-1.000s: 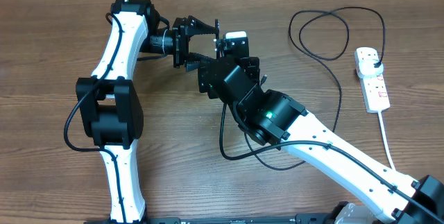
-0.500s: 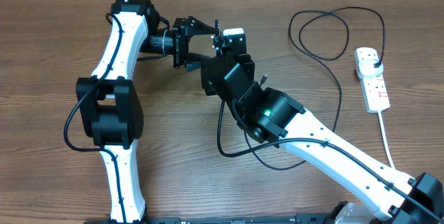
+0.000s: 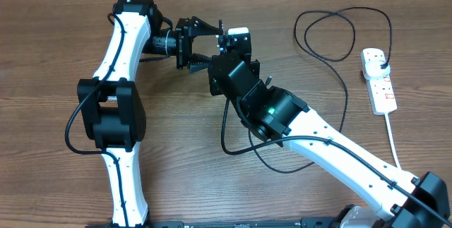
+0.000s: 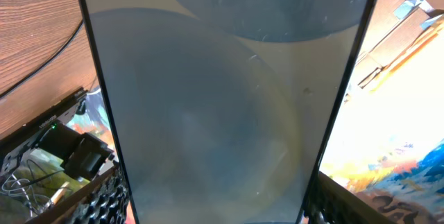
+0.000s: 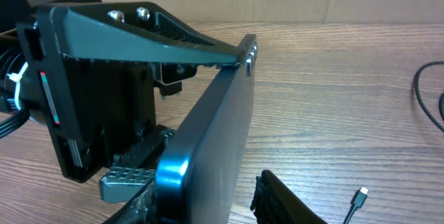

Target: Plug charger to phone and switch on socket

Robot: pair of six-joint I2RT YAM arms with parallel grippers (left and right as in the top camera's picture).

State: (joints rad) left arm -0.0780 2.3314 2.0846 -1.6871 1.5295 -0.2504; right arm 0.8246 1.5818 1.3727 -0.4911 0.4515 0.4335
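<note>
wood table [image 3: 56,58], slim glossy phone [image 5: 215,127] clamped in left hand [image 3: 214,43], right hand [image 3: 234,44] unclear

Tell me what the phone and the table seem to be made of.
The phone: glossy glass face, mirroring pale shapes in the left wrist view; its rounded edge has a soft sheen, metal or plastic, I cannot tell which. The table: matte brown surface with wood grain, solid wood or laminate.

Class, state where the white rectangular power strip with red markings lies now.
The white power strip lies at the overhead view's right edge, just right of the looped black cable.
</note>
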